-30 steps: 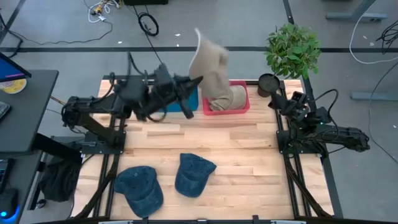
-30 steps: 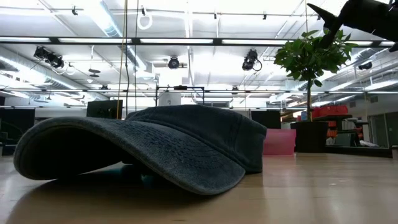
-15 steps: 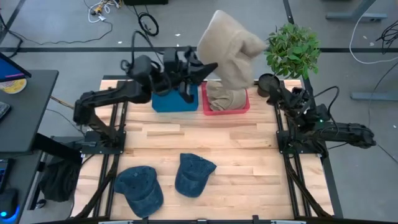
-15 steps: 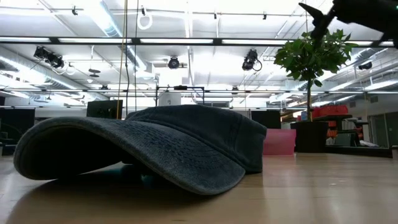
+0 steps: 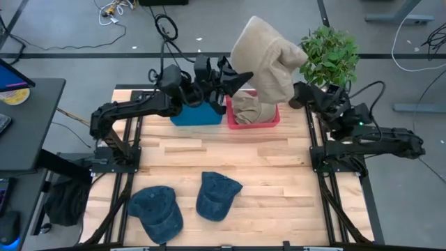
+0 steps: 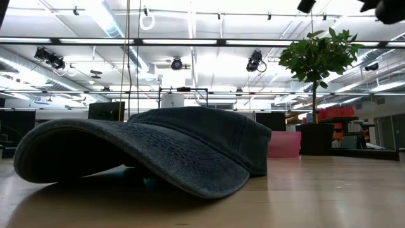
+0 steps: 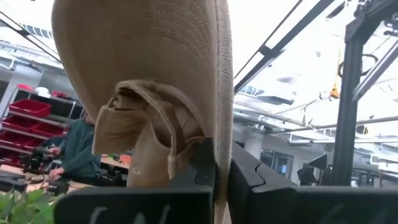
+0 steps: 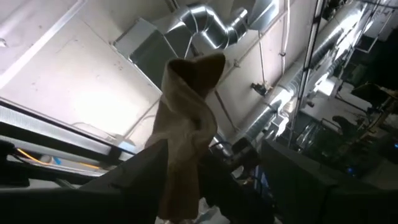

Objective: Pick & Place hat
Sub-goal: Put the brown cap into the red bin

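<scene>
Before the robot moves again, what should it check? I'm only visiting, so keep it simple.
1. Left gripper has a firm hold on the tan hat: ok; the left wrist view shows fingers pinching its brim.
2. Hat lifted off the table: ok, raised above the red bin.
3. Red bin has room: cannot tell; another tan hat already lies in it.
4. Right gripper out of the way: not ok, close beside the hanging hat.
5. Plant clear of the hat: cannot tell, they overlap from above.
6. Two blue hats waiting at the table's near side: ok.
</scene>
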Available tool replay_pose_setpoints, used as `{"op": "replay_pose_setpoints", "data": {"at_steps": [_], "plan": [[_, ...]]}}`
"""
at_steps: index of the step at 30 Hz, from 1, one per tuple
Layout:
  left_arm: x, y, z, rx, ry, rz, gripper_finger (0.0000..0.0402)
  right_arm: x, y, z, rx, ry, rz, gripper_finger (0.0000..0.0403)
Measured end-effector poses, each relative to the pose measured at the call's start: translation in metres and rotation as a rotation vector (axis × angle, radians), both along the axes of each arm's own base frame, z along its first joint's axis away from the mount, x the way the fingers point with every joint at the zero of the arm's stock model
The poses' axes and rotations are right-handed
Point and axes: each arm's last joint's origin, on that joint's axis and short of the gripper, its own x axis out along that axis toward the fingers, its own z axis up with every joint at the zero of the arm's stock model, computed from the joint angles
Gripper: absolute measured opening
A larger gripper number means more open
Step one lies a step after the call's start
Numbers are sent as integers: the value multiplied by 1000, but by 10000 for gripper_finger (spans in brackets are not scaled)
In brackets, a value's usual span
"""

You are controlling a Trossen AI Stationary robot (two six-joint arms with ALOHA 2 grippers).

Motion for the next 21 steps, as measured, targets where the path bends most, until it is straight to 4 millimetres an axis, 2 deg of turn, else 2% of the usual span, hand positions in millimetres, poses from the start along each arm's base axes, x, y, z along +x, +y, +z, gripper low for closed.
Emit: {"op": "replay_pose_setpoints", "data": {"at_steps": [9, 21], "plan": [[2, -2, -1, 11, -4, -24, 11, 33, -5, 15, -12, -8, 45, 258], [13, -8, -11, 20, 28, -33, 11, 63, -6, 63, -156, -90, 135, 258]]}}
